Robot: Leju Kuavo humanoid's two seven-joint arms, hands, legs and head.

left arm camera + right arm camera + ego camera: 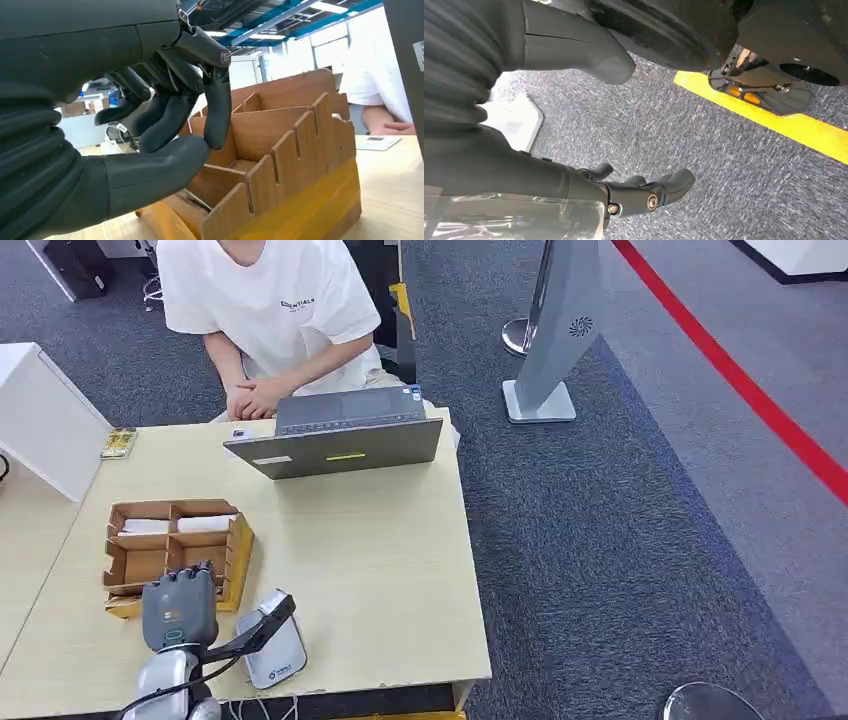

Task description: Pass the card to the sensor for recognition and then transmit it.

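Note:
A brown cardboard box point(176, 552) with several compartments stands on the left of the wooden table point(380, 570). White cards point(205, 524) lie in its two back compartments. My left hand point(180, 606) hovers over the box's front compartments. In the left wrist view its dark fingers point(218, 117) curl down toward a compartment of the box point(295, 150), above the thumb, with nothing between them. The grey-white card sensor point(274, 652) lies just right of that hand, near the table's front edge. My right hand point(644, 192) hangs over the carpet and holds nothing.
An open grey laptop point(340, 440) stands at the table's far edge. Behind it sits a person in a white shirt point(270, 310) with hands clasped. A white panel point(45, 425) rises at the far left. A grey stand point(555, 350) is on the carpet to the right.

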